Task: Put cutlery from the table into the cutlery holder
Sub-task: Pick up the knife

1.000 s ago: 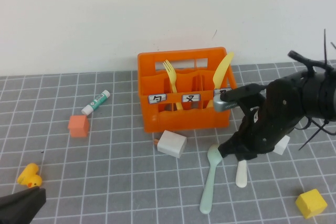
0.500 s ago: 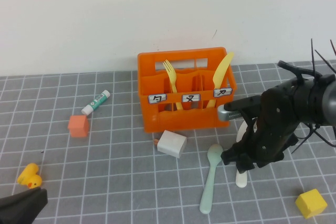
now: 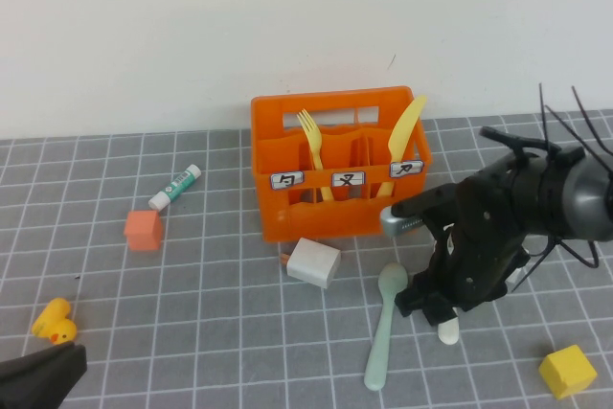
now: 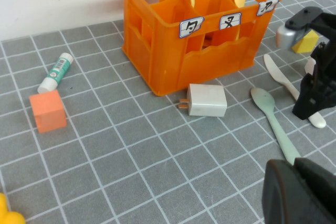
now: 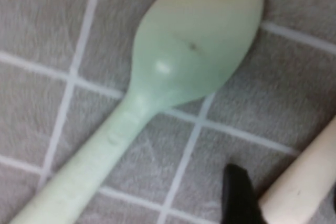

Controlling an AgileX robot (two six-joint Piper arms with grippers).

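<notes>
Lying flat on the grey gridded table (image 3: 192,313), the cream-white knife (image 4: 286,80) is a smooth, matte plastic piece with a rounded handle end; it rests in front of the right end of the orange cutlery holder (image 3: 335,208), largely covered in the high view by the right arm. The right gripper (image 3: 433,306) is down over the knife's handle end with its jaws spread wide, one dark finger (image 5: 239,195) just beside the pale handle, not clamped on it. Just beside the knife lies the mint-green spoon (image 3: 385,323), its oval bowl glossy and shallow, its handle slim and tapering. In the slotted, divided crate a pale yellow fork (image 3: 312,146) and a pale yellow knife (image 3: 404,136) stand leaning upright. A white boxy plug (image 3: 314,262) sits before the crate. The left gripper (image 4: 299,192) is parked high above the table's near left corner, closed and empty.
</notes>
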